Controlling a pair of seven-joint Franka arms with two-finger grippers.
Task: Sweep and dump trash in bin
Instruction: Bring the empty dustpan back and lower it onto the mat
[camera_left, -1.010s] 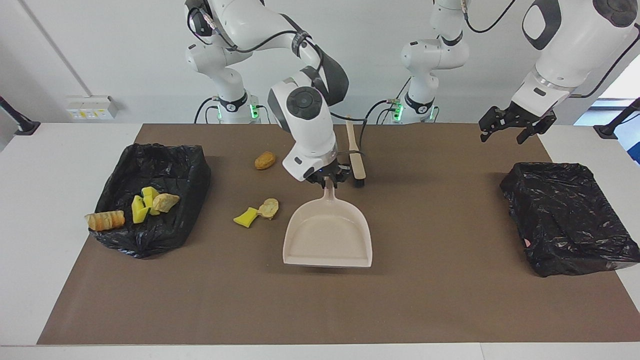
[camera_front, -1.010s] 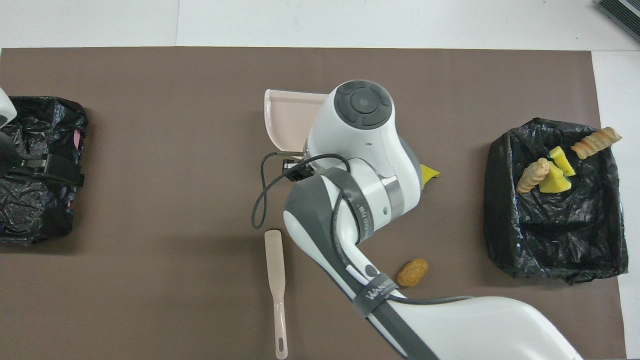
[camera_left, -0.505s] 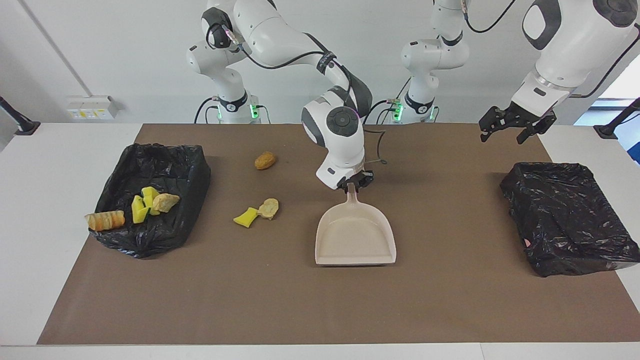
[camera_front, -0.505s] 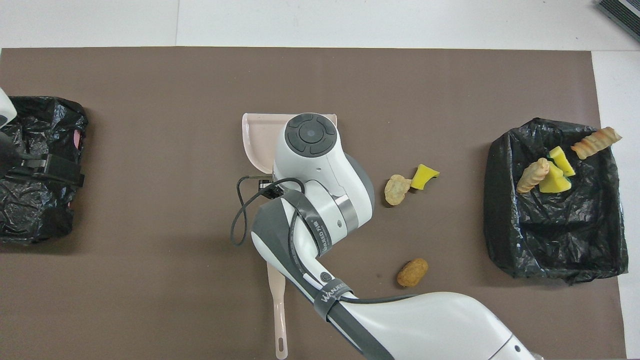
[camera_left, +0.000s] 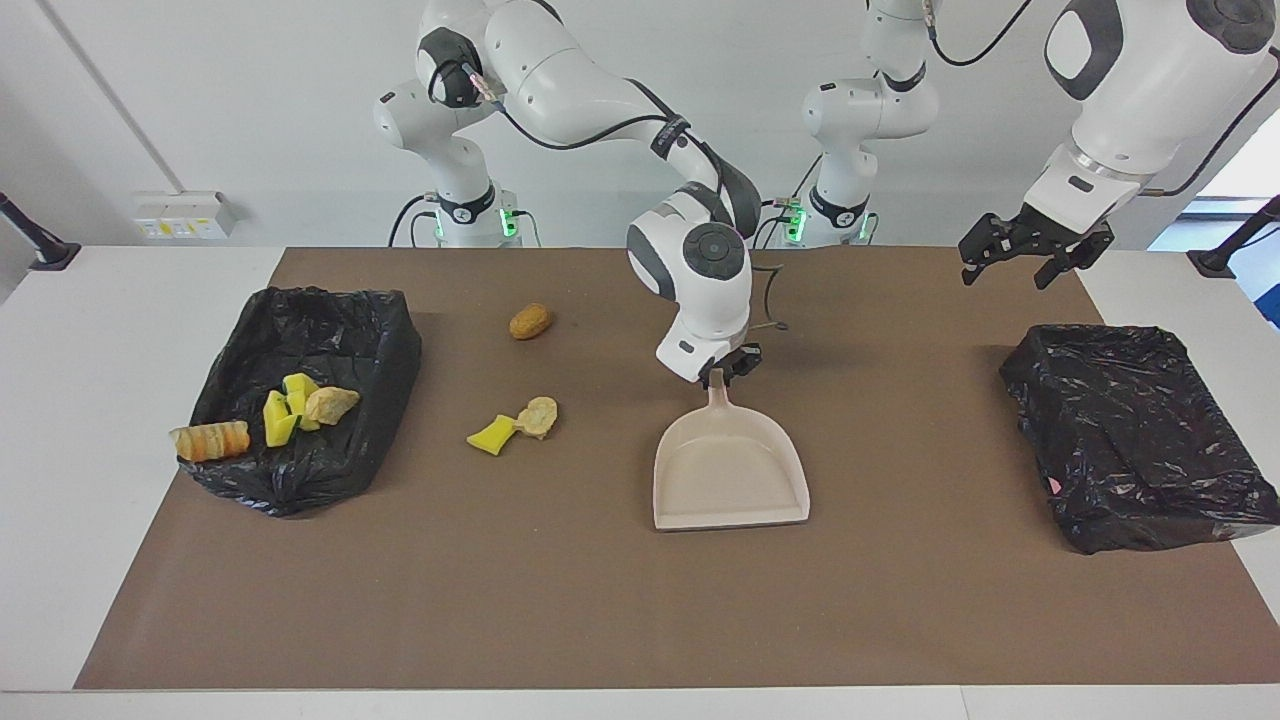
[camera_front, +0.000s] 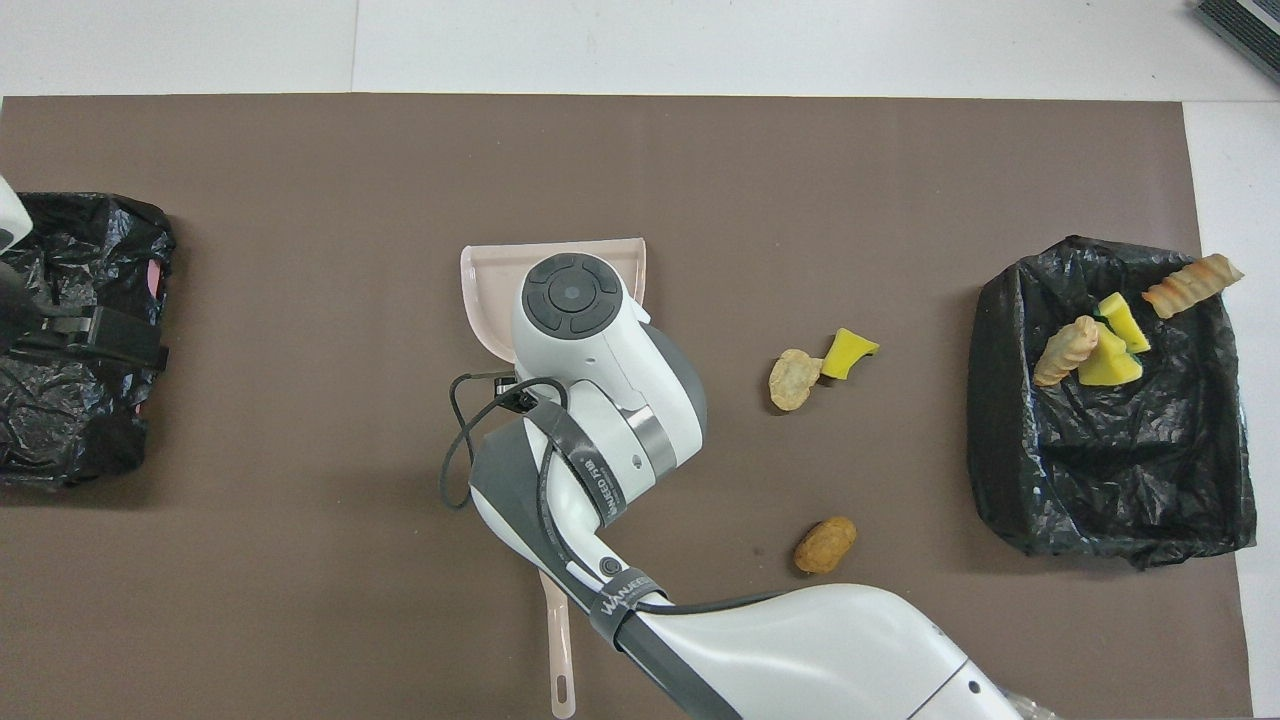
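Dustpan sits mid-tabletop, its handle pinched by the right end effector. Brush lies nearer the robots, mostly hidden under the right arm. Three trash scraps remain on the mat: a yellow chunk touching a tan lump, and a brown lump nearer the robots. Four more rest in or on the bin at the right arm's end. Left end effector waits spread high over the other bin.

right hand grips dustpan handle, seemingly.
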